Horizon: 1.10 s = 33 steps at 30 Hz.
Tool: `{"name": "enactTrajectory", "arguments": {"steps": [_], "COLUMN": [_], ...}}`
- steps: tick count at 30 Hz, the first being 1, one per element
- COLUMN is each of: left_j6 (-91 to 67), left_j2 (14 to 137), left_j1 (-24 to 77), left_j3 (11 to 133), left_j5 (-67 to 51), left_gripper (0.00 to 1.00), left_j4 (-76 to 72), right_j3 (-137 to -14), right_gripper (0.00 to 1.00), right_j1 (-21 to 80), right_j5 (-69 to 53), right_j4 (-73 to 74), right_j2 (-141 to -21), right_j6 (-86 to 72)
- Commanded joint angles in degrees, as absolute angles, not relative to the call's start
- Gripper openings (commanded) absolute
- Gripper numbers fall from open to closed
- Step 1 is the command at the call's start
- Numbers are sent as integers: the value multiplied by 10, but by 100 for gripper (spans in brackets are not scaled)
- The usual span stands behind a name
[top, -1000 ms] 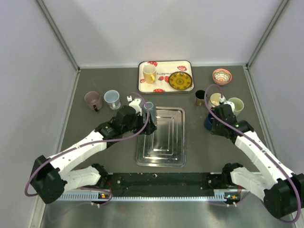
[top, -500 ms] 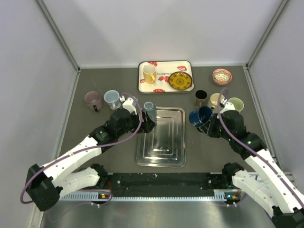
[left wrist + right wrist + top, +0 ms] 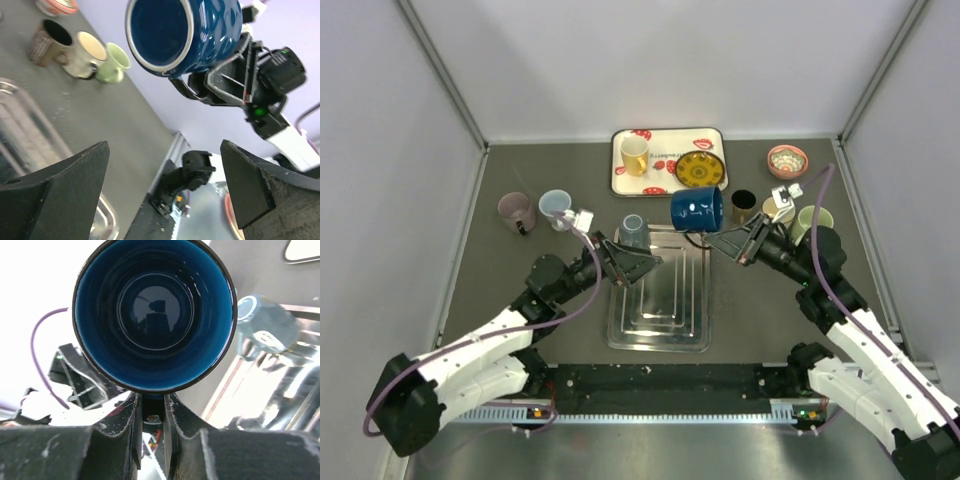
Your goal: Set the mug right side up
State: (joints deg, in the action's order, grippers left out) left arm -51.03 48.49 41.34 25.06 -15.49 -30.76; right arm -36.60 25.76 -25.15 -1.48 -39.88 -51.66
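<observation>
One slow tilt of the right hand [image 3: 730, 240], clenched on the blue mug [image 3: 697, 209], should tip its mouth up; left hand [image 3: 632, 264] hangs released.

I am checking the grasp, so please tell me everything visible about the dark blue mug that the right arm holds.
The dark blue mug looks like glossy glazed ceramic with a dimpled outside and an empty inside. It is off the table, tipped on its side, mouth facing the right arm, seemingly above the far right corner of the metal tray. The right gripper is shut on its handle, beneath the body; nothing else touches it.
</observation>
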Motion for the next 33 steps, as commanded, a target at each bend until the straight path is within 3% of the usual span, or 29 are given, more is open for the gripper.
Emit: {"name": "enactTrajectory", "arguments": {"steps": [1,5,19,28,33], "left_j6": [-620,-643,-646,-677,-680], "left_j2": [564,644,746,775,772], "left_j1": [416,426,464,464,463], "left_j3": [224,281,339,347,347], "left_j5": [-255,-299,-247,-193,-156], "left_gripper": [93,80,74,54,52], "left_j4": [-601,-635,-753,-780,-790], "right_j3": [-358,-352,-321,-308,-301], "right_gripper": [0,0,0,0,0], "right_j1": [262,262,261,261,262], "right_j5": [-329,-339,-366,-381,-388], "right_j4": [-253,-256,-268,-294,-281], "right_j2": [-417,-419,-407,-412,-401], "right_j6": [-613,-617,-638,-647,-633]}}
